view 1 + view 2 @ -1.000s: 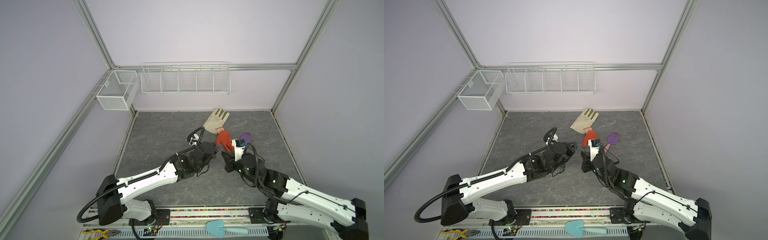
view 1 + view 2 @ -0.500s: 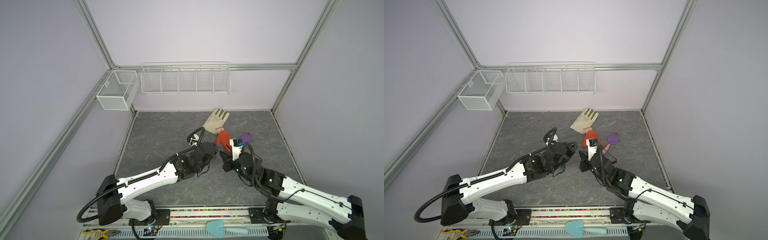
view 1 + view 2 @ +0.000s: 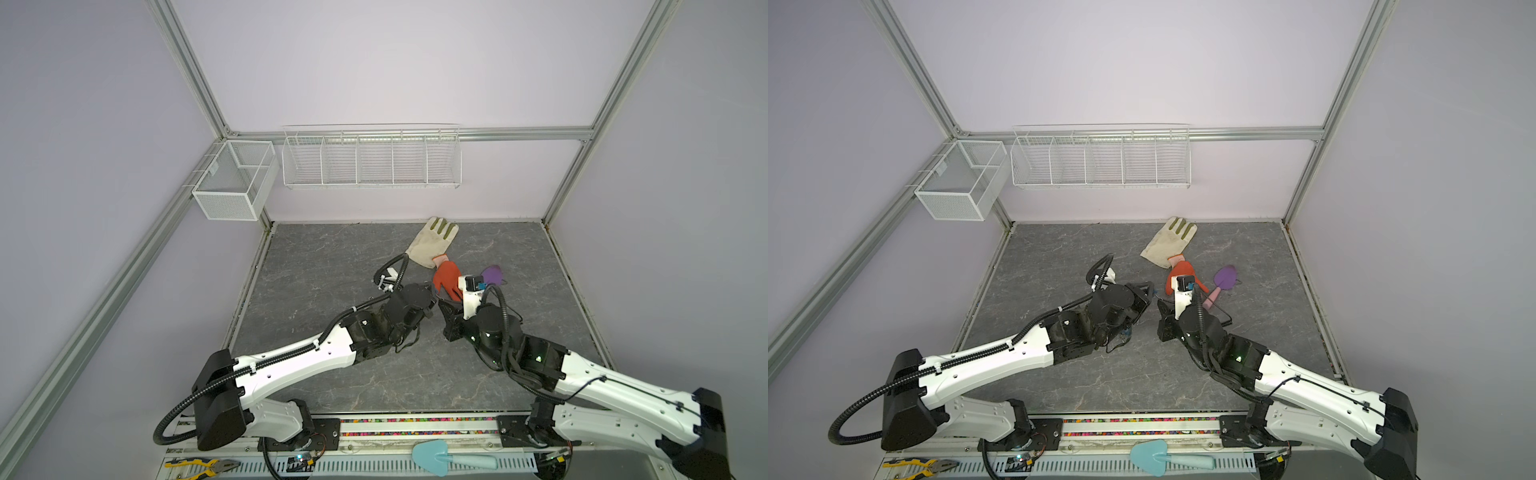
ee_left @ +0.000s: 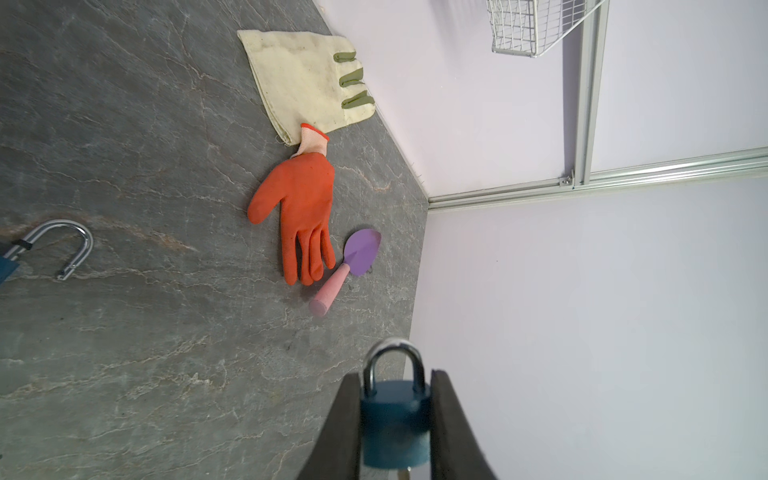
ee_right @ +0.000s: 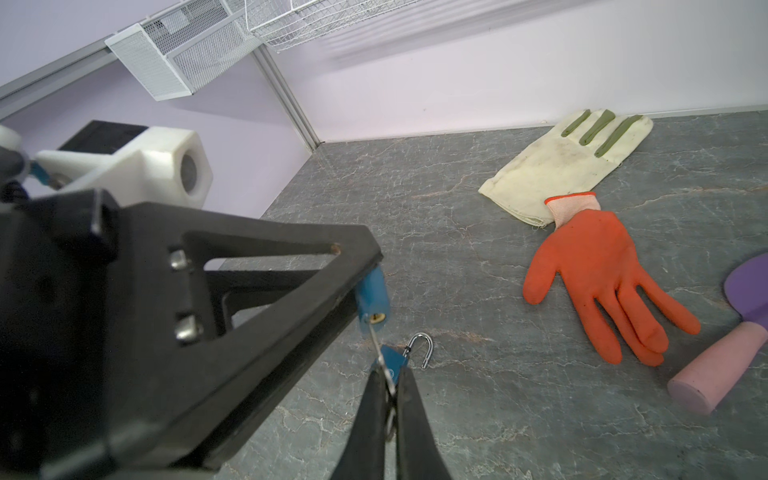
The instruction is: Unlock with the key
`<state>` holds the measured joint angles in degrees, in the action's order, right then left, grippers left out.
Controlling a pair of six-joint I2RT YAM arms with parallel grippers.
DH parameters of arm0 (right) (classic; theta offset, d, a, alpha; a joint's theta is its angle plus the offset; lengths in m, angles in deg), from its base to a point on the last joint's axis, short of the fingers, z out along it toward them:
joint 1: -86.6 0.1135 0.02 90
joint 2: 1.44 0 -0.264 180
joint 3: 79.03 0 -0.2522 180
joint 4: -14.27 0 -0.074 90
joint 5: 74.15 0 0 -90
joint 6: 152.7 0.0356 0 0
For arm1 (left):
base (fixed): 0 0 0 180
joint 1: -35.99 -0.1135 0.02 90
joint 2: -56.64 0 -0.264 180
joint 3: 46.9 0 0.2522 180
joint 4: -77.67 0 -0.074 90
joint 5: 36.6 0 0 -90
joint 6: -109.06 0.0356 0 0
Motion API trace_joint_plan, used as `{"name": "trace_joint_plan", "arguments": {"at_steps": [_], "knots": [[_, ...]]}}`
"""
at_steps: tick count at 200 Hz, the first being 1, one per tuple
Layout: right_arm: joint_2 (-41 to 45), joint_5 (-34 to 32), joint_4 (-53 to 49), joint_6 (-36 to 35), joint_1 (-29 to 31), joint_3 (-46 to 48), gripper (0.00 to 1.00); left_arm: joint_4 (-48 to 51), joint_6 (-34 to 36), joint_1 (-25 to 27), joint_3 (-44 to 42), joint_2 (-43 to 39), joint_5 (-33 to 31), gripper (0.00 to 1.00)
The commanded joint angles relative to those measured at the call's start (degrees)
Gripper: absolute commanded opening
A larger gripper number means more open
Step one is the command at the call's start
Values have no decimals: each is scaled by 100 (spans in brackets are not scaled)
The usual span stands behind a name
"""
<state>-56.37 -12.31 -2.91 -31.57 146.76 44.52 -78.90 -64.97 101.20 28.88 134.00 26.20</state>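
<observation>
Left wrist view: the left gripper point(image 4: 395, 376) clamps a blue padlock point(image 4: 395, 419), shackle closed. Right wrist view: the right gripper point(image 5: 390, 372) pinches the key point(image 5: 374, 338) at that padlock's underside, above an open padlock point(image 5: 395, 362) on the tabletop point(image 5: 457, 291).

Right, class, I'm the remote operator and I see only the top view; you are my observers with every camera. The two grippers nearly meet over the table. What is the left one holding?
Observer: The left gripper is clamped on a blue padlock, its shackle closed.
Operator: And the right one?
Observer: The right gripper is shut on a thin metal piece, apparently the key, which reaches the padlock's keyhole end.
Operator: Anything beneath them?
Observer: A second padlock lies on the table, its shackle swung open.
</observation>
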Motion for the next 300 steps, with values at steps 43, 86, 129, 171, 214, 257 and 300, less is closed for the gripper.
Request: {"name": "trace_joint_plan", "arguments": {"at_steps": [43, 86, 129, 171, 214, 257, 300], "knots": [[102, -444, -72, 91, 35, -128, 7, -268, -174, 88, -115, -195, -91, 0], [-66, -172, 111, 32, 33, -243, 7, -420, -169, 138, -108, -155, -109, 0], [-166, -14, 228, 55, 31, -300, 7, -362, -123, 167, -25, -99, -259, 0], [-159, -29, 202, 9, 48, -411, 7, -331, -110, 183, 21, -3, -292, 0], [-330, -322, -276, 344, 55, -731, 7, -394, 45, 403, 88, -24, -597, 0], [-246, -33, -116, 352, 50, -894, 7, -263, 75, 475, 135, 30, -781, 0], [-281, 201, -131, 269, 74, -833, 7, -215, 175, 471, 232, 106, -945, 0]]}}
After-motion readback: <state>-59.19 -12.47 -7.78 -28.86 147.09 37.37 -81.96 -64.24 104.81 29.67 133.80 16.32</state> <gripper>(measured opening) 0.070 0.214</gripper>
